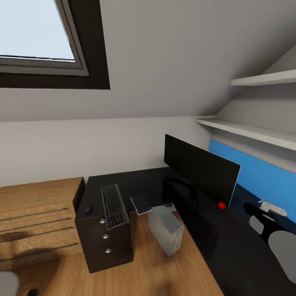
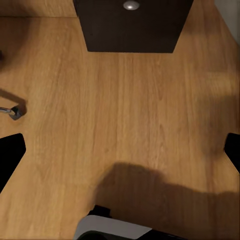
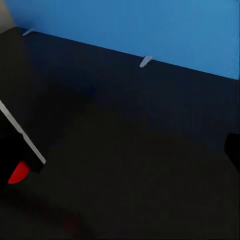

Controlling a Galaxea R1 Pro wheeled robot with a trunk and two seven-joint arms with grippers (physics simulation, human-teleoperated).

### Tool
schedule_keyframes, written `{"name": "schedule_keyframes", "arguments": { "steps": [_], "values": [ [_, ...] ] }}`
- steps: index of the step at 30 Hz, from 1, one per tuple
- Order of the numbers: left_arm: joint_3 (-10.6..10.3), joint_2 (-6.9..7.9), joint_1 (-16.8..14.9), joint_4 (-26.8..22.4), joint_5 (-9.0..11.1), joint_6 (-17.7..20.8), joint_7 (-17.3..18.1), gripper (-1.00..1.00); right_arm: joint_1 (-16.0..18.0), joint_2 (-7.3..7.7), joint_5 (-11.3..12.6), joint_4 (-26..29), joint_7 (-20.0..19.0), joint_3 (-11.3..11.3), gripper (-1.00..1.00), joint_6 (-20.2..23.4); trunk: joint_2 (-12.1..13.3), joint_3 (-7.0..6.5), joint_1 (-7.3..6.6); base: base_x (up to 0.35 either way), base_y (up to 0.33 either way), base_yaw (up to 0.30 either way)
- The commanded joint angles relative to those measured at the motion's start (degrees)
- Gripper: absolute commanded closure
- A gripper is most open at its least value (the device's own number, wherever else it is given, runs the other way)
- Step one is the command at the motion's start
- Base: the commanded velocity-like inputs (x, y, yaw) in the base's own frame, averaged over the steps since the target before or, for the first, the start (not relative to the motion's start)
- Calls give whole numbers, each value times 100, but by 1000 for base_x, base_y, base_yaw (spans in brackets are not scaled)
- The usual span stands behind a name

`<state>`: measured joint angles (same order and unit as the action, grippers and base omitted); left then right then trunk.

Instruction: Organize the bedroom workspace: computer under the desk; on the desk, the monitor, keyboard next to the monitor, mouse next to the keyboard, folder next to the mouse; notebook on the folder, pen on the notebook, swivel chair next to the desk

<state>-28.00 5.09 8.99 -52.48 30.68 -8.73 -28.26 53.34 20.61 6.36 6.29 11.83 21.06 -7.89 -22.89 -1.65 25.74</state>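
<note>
1. The keyboard (image 1: pixel 113 205), mouse (image 1: pixel 88 210) and monitor (image 1: pixel 200 171) are seen on the black worktop (image 1: pixel 230 246).
2. The computer (image 1: pixel 165 230) is stood beneath it.
3. Both claws are open.

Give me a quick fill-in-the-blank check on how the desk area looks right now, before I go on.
1. The keyboard lies on the desk above the black unit with ____ round drawer knobs.
2. The small mouse sits beside the keyboard, on the side toward the ____ dresser.
3. The grey-white computer stands on the ____, by the desk's inner corner.
4. The monitor stands on the desk with a ____ dot near its lower corner.

Missing words: three; wooden; floor; red
</note>
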Motion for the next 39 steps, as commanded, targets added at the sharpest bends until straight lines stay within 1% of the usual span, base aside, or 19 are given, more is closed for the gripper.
{"name": "schedule_keyframes", "arguments": {
  "steps": [1, 2, 3, 4, 9, 17, 31, 39],
  "values": [
    [-28, 7, -2, 0, 61, -40, -30, -100, 5, 2, 66, -7, 12, -25, -100, -111, -3, 1, 4, 206, -137, 0],
    [-28, 4, -2, 3, 61, -40, -30, -100, 6, 3, 70, -6, 12, -23, -100, -173, -3, 1, 4, 202, -136, 0],
    [-29, 0, -2, 12, 61, -40, -29, -100, 7, -1, 77, -9, 9, -20, -100, -327, -3, 1, 4, 196, -133, 0],
    [-28, -5, -2, 21, 61, -41, -25, -100, 9, -25, 89, -38, -7, -17, -100, -619, -3, 1, 4, 212, -133, 0],
    [-28, -7, -1, 27, 61, -41, -22, -100, 10, -61, 101, -41, -6, -12, -100, -811, -3, 1, 4, 232, -137, 0],
    [-30, -8, -1, 27, 61, -41, -22, -100, 10, -66, 105, -40, -6, -6, -100, -839, -3, 1, 4, 203, -130, 0],
    [-30, -8, -3, 27, 61, -50, -23, -100, 10, -86, 111, -32, 3, 17, -100, -836, -3, 1, 4, 24, -13, 0],
    [-30, 1, -2, 27, 61, -58, -23, -100, 10, -91, 111, -39, 3, 20, -100, -837, -3, 1, 4, 256, 0, 0]
  ]
}}
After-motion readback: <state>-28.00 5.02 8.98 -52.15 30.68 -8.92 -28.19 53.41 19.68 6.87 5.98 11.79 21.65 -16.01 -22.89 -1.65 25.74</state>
